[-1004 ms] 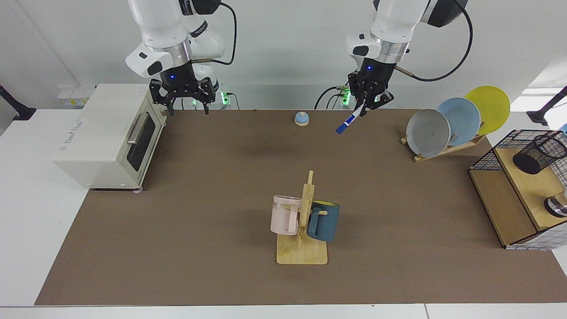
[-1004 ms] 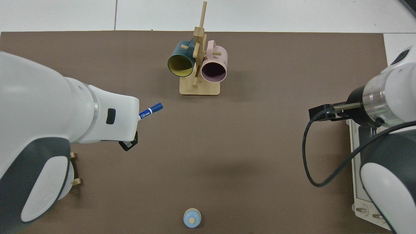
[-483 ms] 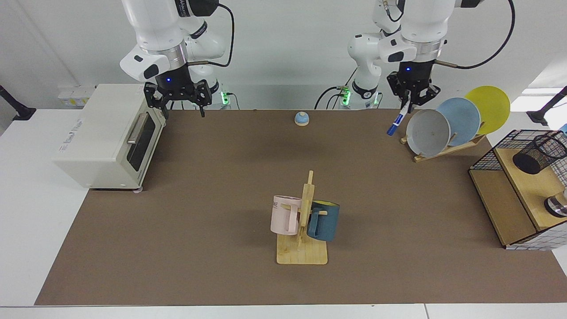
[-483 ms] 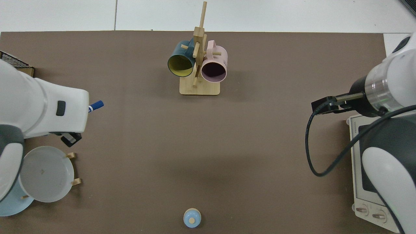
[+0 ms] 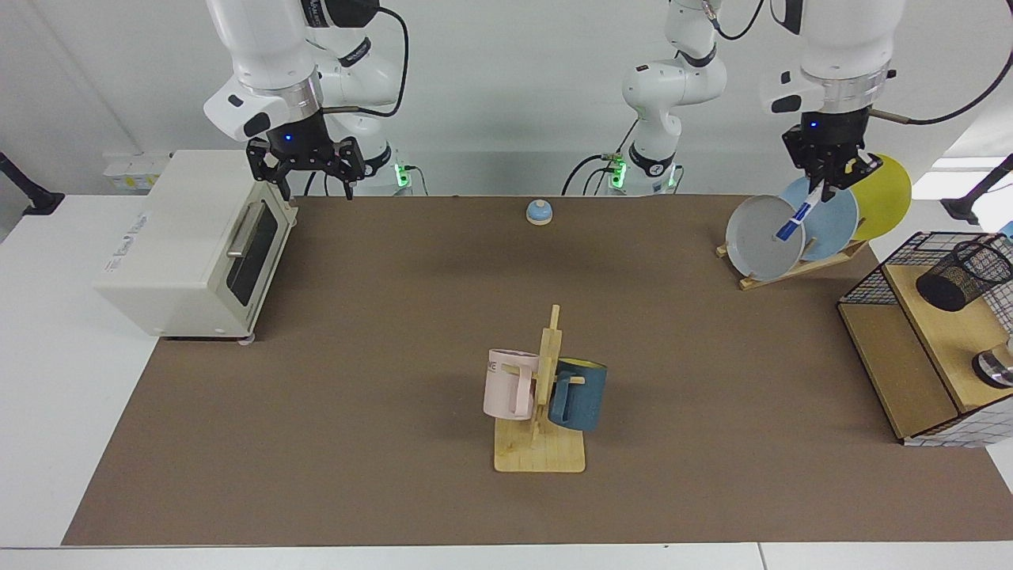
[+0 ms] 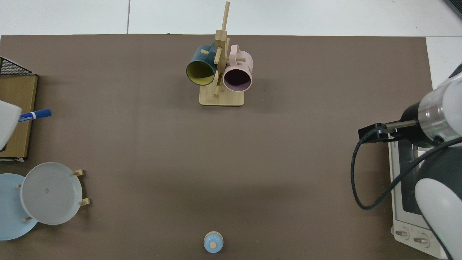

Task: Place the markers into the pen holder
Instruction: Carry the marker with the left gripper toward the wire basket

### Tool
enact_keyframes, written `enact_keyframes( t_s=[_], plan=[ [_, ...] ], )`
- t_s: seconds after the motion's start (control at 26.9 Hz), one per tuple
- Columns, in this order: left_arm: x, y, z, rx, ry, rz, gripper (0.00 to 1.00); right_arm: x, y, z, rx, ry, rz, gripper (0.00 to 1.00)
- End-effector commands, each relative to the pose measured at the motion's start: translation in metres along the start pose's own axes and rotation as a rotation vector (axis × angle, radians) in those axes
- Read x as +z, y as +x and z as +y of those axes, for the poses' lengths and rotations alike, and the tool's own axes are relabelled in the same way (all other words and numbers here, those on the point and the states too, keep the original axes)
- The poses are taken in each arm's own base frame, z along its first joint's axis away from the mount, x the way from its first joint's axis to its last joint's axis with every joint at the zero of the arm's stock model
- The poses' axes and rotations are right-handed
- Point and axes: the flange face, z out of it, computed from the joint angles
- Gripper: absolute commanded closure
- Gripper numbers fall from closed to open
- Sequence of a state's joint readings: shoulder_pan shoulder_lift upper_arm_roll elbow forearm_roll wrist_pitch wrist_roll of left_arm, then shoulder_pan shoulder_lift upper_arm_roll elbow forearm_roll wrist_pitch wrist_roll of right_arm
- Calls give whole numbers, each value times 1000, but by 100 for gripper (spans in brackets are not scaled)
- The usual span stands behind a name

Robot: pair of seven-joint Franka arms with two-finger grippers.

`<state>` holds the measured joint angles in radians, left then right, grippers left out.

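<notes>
- Left gripper (image 5: 829, 176) high over the far right part of the bench, nearer the camera than the plate rack (image 5: 791, 265), clamped on the marker (image 5: 791, 220).
- Marker pinched near its upper end, hanging aslant, blue tip lowest and pointing down toward the view's left, in front of the grey plate (image 5: 764, 237) in the facing view.
- From above, only the marker's blue end (image 6: 35, 115) poking out past the arm's white shell at the left edge, over the edge of the basket's wooden floor (image 6: 14, 115).
- Holder (image 5: 964, 274) sitting in the wire basket (image 5: 870, 281) off the bench's right edge, tipped in this view with its open mouth up and toward the view's right.
- Key relation: holder about as far from the camera as the gripper, further toward the view's right, and lower; well apart, with the basket's wire wall between.
- Long axis of the marker not lined up with the holder's mouth; likely needs swinging nearer upright, blue tip down, before any descent.
- Judged stage: carry in the air, insertion not yet begun.
- Risk, as a guess: tip catching the mesh rim or the basket wire if lowered at this slant.
- Right gripper (image 5: 305, 168) up at the far left, beside the oven (image 5: 190, 237), fingers spread, nothing in them; waiting, and much the farther arm from the holder.
- Mug stand (image 5: 542, 396) mid-bench, bell (image 5: 539, 211) near the far edge, both away from the route.
</notes>
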<state>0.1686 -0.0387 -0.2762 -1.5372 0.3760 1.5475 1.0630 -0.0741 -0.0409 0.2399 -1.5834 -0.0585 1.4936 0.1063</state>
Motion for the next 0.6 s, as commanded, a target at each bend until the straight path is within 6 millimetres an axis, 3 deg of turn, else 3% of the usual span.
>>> enact_keyframes(
  t_s=[0.0, 0.56],
  plan=[
    [5, -30, -17, 116, 34, -16, 100, 2, -18, 1, -11, 6, -8, 0],
    [33, -103, -56, 315, 88, -148, 100, 1, -20, -14, -39, 57, -9, 1]
  ],
)
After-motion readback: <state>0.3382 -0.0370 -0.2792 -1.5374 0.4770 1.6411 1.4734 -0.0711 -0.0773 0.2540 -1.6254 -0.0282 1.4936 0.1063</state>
